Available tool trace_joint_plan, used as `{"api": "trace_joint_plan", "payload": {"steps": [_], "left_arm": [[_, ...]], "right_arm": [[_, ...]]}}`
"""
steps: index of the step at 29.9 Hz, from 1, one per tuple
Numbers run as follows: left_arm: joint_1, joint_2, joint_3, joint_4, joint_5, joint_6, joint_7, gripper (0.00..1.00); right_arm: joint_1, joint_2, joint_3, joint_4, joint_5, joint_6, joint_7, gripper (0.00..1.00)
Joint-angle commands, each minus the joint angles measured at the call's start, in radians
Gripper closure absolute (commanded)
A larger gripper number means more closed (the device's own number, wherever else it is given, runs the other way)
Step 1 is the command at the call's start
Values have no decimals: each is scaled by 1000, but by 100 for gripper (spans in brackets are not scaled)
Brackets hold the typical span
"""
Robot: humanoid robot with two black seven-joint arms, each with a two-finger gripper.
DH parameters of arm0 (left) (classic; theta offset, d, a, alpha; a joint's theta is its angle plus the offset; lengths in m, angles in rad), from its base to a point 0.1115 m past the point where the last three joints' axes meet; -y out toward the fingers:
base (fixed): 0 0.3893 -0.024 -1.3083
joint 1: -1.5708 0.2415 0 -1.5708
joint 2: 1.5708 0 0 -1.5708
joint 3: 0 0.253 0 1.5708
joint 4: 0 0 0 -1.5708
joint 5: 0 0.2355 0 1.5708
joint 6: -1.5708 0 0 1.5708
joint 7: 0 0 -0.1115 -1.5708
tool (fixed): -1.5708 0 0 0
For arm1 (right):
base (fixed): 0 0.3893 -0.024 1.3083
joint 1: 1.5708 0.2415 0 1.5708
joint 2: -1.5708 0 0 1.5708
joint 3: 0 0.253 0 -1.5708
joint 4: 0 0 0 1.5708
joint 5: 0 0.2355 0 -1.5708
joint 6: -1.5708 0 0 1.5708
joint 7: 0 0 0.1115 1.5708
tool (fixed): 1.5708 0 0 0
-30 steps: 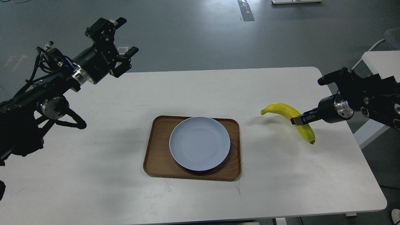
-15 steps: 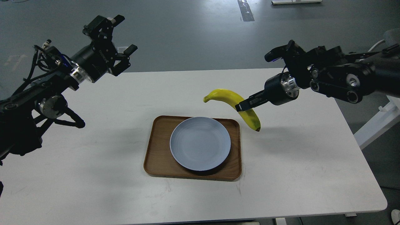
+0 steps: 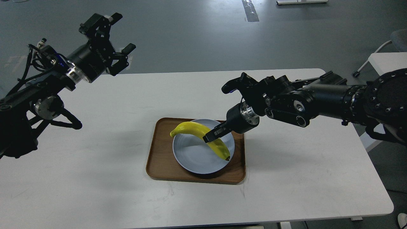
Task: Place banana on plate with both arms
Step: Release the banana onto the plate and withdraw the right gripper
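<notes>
Right claw [image 3: 212,135], reaching in from the right side of the plate [image 3: 194,159], is clamped across the middle of the banana [image 3: 194,130]. The fruit lies over the plate: its greenish stem end juts past the plate's far-left rim, above the wooden tray [image 3: 159,165], and its dark tip sits over the plate's near-right part. Whether the tip touches the plate surface cannot be told from this view; the banana appears tilted, tip lowest. The plate rests inside the tray, toward its right half, and the tray stands on the white counter [image 3: 95,175].

Left claw [image 3: 116,43] hangs well apart from the plate, up and to its far left, with fingers spread and nothing between them.

Step in hand, by judgement: the carry is done and the set-down is at its start. The next move calls for lowering the banana until its length rests on the plate, with a small shift toward the plate's right so the stem clears the rim, then parting the fingers and lifting straight away. A release made too high, or with the stem overhanging, risks the fruit rolling onto the tray.
</notes>
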Motion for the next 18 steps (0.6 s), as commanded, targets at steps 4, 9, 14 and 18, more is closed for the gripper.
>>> {"api": "trace_joint_plan", "payload": {"steps": [4,9,14,18], "left_arm": [[1,2,0,0,-1,0,0,0],[1,2,0,0,-3,0,0,0],[0,14,0,0,-3,0,0,0],[1,16,0,0,-3,0,0,0]], "right_arm": [[-20,6,0,-19,0,-2,0,51],[-14,-23,3,-22,18,-4,0,19],[26,-153,55,-20,61,-5,0,1],[11,-296,188,-14,106,-5,0,1]]}}
